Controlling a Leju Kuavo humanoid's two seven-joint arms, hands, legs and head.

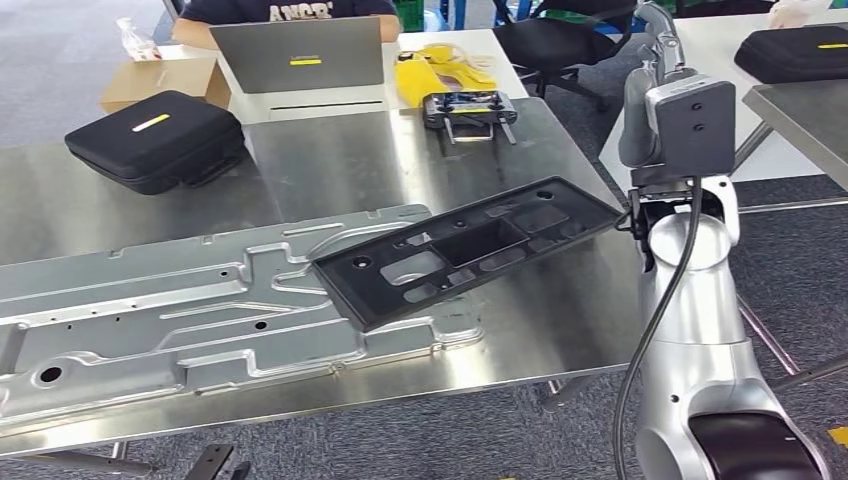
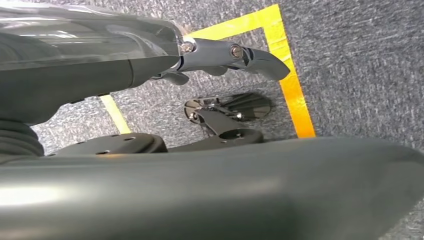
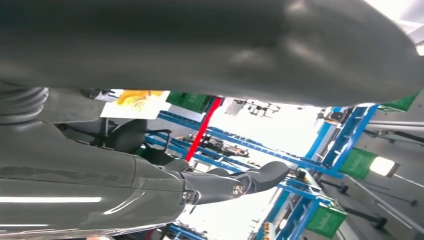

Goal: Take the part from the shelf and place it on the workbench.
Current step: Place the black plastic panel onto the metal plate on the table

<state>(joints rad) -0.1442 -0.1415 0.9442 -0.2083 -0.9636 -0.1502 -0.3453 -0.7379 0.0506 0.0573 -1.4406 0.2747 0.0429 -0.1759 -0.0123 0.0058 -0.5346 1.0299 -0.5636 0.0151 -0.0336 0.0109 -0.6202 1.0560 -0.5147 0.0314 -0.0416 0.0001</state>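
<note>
Head view, looking down on a steel workbench (image 1: 560, 320): a flat black plastic part (image 1: 466, 250), long and pierced with cut-outs, lies tilted across the bench. Its near-left end rests on a large pressed silver metal panel (image 1: 180, 310) that covers the left of the bench, and its far-right end reaches the bench's right edge, right beside the robot's right wrist. The right arm (image 1: 700, 330) rises from below on the right, with a grey camera block (image 1: 690, 125) at its wrist. The wrist hides the right hand here, so whether it touches the part cannot be told.

Right wrist view, turned on its side: the right hand (image 3: 210, 182) shows a thick grey thumb and one dark finger stretched out straight, with a broad dark surface close above them; a grip cannot be confirmed.

Left wrist view: the left hand (image 2: 220, 55) hangs over grey carpet marked with yellow tape (image 2: 295, 95), one dark finger extended, nothing in it.

Farther back on the bench sit a black zip case (image 1: 155, 140), a grey laptop (image 1: 297, 55) with a person behind it, and a black controller (image 1: 470, 108) beside yellow packaging (image 1: 425, 70).
</note>
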